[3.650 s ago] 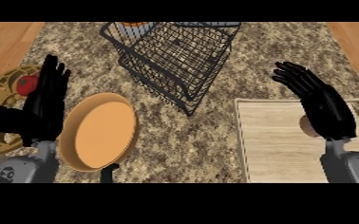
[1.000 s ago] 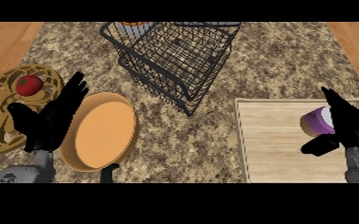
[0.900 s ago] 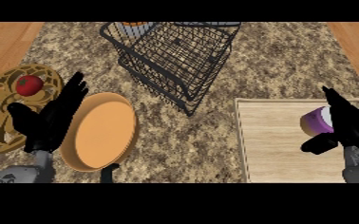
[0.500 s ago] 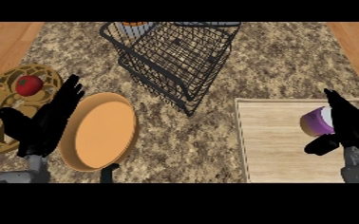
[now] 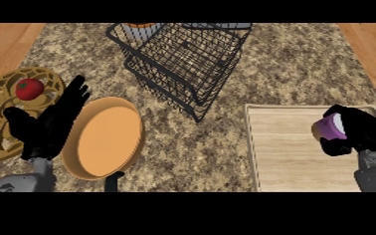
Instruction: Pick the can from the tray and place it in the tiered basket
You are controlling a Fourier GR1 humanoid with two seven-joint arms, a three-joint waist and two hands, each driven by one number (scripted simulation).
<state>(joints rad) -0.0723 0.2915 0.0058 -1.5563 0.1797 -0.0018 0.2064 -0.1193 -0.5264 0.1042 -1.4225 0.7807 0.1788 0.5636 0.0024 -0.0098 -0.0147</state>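
Can (image 5: 329, 128): purple, on tray (image 5: 294, 154) right of tiered basket (image 5: 187, 59). Likely light, rigid, smooth; best taken round sides. Right hand (image 5: 354, 129) curled round it. Left hand (image 5: 55, 122) open, resting.

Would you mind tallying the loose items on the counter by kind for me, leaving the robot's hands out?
Can: 1
Tray: 1
Wire basket: 1
Pan: 1
Gold plate: 1
Red fruit: 1
Container behind the basket: 1, mostly hidden
Total: 7
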